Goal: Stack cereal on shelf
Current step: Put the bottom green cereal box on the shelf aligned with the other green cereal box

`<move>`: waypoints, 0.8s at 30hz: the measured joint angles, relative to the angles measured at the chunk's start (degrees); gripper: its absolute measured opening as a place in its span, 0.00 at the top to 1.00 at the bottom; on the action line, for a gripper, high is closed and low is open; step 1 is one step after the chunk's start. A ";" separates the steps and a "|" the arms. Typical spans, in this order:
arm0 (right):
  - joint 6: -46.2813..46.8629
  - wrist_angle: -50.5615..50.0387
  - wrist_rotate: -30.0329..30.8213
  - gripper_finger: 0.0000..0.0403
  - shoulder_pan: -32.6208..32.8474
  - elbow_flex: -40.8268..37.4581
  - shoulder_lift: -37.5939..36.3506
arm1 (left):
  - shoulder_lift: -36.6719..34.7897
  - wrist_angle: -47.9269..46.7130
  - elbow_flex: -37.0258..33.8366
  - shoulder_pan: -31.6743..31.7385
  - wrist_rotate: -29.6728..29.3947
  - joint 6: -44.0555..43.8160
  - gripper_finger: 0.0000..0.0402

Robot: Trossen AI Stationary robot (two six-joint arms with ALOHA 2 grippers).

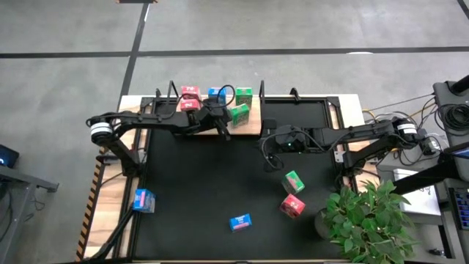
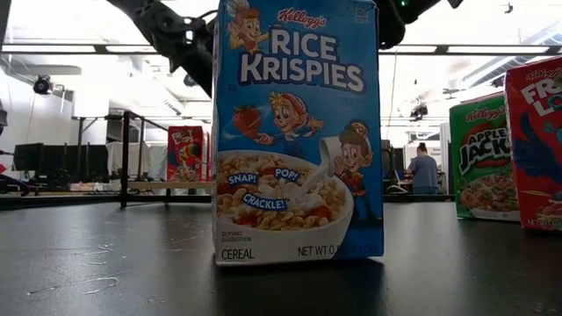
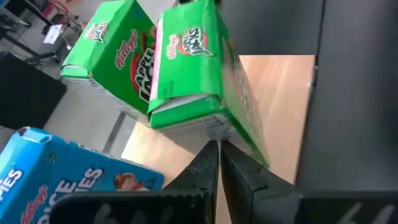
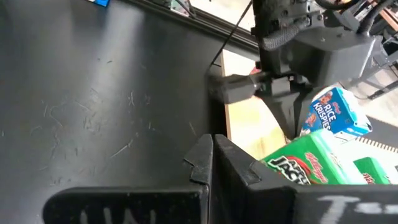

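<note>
The shelf [image 1: 170, 123], a light wooden board, lies at the mat's far edge. On it stand two pink-red boxes [image 1: 189, 98], a blue box [image 1: 215, 94], a green box [image 1: 244, 94] and a second green box [image 1: 238, 113] turned askew. My left gripper [image 1: 223, 126] is shut, with its tips at this askew box [image 3: 189, 68]. My right gripper [image 1: 267, 144] is shut and hovers over the mat beside the shelf's right end. On the mat stand a blue box [image 1: 143, 199], another blue box [image 1: 239, 221], a green box [image 1: 293, 180] and a pink-red box [image 1: 292, 206]. My left gripper's shut fingertips [image 3: 214, 152] meet the askew green box at its lower edge [image 3: 208, 127], coming nearly level from the table's left and near side. The box's base rests on the wooden board [image 3: 273, 106]. Whether they press it or only touch it, I cannot tell.
A potted plant [image 1: 366, 216] stands at the table's near right corner. Cables and gear lie off the right edge [image 1: 440, 139]. In the low view a blue box [image 2: 299, 132] stands close in front, with green [image 2: 481, 158] and pink-red [image 2: 544, 140] boxes to its right.
</note>
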 joint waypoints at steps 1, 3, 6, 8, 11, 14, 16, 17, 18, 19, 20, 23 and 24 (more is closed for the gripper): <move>0.00 0.04 0.00 0.98 0.00 0.00 0.06 | 0.44 0.64 0.00 0.35 -0.02 0.15 1.00; 0.06 0.04 0.01 0.98 0.00 0.00 0.25 | 1.02 2.11 0.00 0.97 -0.01 0.19 1.00; 0.23 0.01 0.00 0.98 0.00 0.00 0.28 | 1.31 3.88 0.00 1.70 -0.09 0.20 1.00; 0.07 0.04 0.01 0.98 0.00 0.00 0.28 | 1.31 4.41 0.01 2.12 -0.35 0.21 1.00; 0.08 0.12 0.00 0.98 -0.36 0.00 0.28 | 1.29 5.70 0.02 2.49 -0.41 0.11 1.00; 1.70 0.29 -0.02 0.98 -1.61 0.00 0.28 | 1.16 5.91 0.02 2.48 -0.52 0.02 1.00; 3.24 0.33 0.02 0.98 -3.04 0.00 0.28 | 1.09 5.89 0.02 2.19 -0.50 -0.42 1.00; 3.91 0.40 0.06 0.98 -3.80 0.00 0.28 | 1.03 5.89 0.02 2.03 -0.50 -0.84 1.00; 4.49 0.49 0.05 0.98 -4.64 0.00 0.30 | 0.99 5.89 0.02 1.92 -0.48 -1.24 1.00; 4.79 0.66 0.07 0.98 -5.50 0.00 0.49 | 0.94 5.88 0.02 1.75 -0.48 -1.65 1.00; 5.00 0.95 0.07 0.98 -6.33 0.00 0.65 | 0.79 5.82 0.01 1.57 -0.49 -1.89 1.00; 5.62 2.37 0.01 0.98 -9.26 0.00 1.83 | -0.30 5.66 0.00 0.79 -0.50 -1.97 1.00; 5.59 2.94 0.03 0.98 -10.22 0.00 2.37 | -0.95 5.53 0.00 0.53 -0.66 -2.00 1.00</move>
